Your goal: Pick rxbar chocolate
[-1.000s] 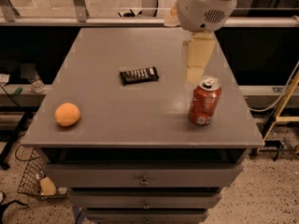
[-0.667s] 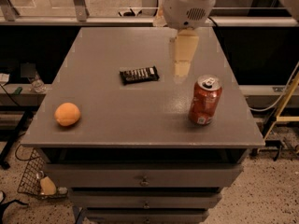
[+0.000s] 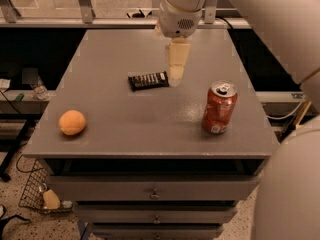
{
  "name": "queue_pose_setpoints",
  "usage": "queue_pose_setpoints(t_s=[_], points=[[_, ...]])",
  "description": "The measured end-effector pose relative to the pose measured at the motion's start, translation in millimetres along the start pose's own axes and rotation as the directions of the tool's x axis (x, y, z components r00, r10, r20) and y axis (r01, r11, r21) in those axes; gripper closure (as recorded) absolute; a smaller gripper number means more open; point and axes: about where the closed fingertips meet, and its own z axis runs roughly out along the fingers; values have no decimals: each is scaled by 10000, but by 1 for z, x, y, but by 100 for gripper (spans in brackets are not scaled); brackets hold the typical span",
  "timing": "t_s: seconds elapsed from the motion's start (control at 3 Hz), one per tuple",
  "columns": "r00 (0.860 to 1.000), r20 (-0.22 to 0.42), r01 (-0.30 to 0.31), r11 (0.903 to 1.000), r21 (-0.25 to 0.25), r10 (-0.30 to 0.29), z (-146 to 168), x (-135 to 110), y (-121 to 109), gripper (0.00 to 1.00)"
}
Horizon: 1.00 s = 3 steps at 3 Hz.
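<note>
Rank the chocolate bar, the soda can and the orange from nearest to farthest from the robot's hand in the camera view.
The hand hangs above the table's back half.
1. Chocolate bar, right beside it.
2. Soda can, toward the right front.
3. Orange, near the front left corner.

Grey drawer cabinet (image 3: 150, 131) stood at centre, its top matte under even light. Speckled floor (image 3: 47, 230) lay below it. A wire basket (image 3: 36, 194) sat at its lower left. A metal railing (image 3: 100, 22) ran behind it. My gripper (image 3: 175, 78) hung above its top.
</note>
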Motion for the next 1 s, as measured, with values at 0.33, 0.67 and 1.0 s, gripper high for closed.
queue_pose_setpoints(t_s=[0.33, 0.67, 1.0], points=[[9991, 202, -375, 9984, -424, 384, 33, 8, -12, 0], [9981, 280, -534, 9958, -747, 556, 56, 8, -21, 0], [9982, 298, -485, 9946, -915, 514, 70, 3, -29, 0]])
